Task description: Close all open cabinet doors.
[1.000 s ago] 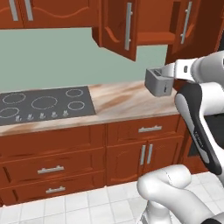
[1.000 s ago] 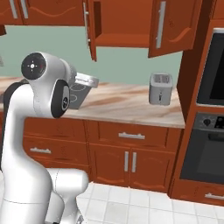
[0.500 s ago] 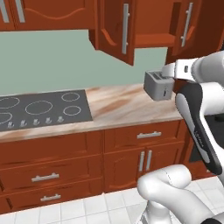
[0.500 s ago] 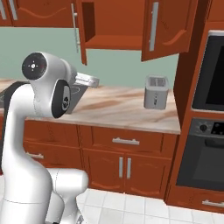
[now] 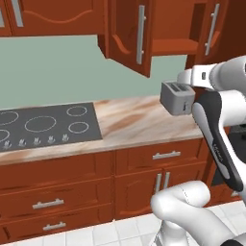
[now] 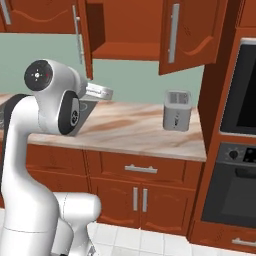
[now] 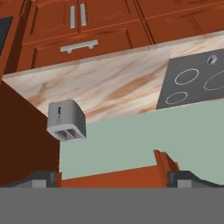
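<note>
Reddish-brown cabinet doors (image 6: 182, 35) hang open above the toaster (image 6: 177, 110); the spread tool (image 7: 111, 177) sits below them, empty.

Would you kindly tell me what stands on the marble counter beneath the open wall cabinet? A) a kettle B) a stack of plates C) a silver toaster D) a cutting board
C: a silver toaster with two slots stands on the counter under the open cabinet doors, to the right of the cooktop.
</note>
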Controlling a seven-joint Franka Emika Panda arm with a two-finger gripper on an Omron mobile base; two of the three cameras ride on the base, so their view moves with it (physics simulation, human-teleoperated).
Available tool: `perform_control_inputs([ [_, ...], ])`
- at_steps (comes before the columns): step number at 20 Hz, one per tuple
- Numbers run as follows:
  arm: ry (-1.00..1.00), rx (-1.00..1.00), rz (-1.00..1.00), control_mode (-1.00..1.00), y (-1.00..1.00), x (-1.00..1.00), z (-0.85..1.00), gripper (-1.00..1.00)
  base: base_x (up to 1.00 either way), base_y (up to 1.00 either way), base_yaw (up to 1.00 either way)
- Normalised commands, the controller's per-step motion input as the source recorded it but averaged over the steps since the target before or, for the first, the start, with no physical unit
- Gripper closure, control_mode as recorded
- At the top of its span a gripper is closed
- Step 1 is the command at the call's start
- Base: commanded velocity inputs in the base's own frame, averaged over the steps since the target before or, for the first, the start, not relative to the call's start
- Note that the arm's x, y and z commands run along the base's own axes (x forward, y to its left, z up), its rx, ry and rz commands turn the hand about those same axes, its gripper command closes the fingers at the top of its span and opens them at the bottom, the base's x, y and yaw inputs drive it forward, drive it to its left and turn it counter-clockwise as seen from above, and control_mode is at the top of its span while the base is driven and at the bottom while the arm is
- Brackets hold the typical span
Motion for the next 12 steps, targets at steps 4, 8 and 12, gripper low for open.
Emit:
perform_control_inputs([
  [4,0.0,0.0,0.0,1.0,0.0,0.0,0.0,-1.0,0.35,-0.33,0.0],
  [8,0.0,0.0,0.0,1.0,0.0,0.0,0.0,-1.0,0.35,-0.29,0.0],
  [12,0.0,0.0,0.0,1.0,0.0,0.0,0.0,-1.0,0.35,-0.22,0.0],
])
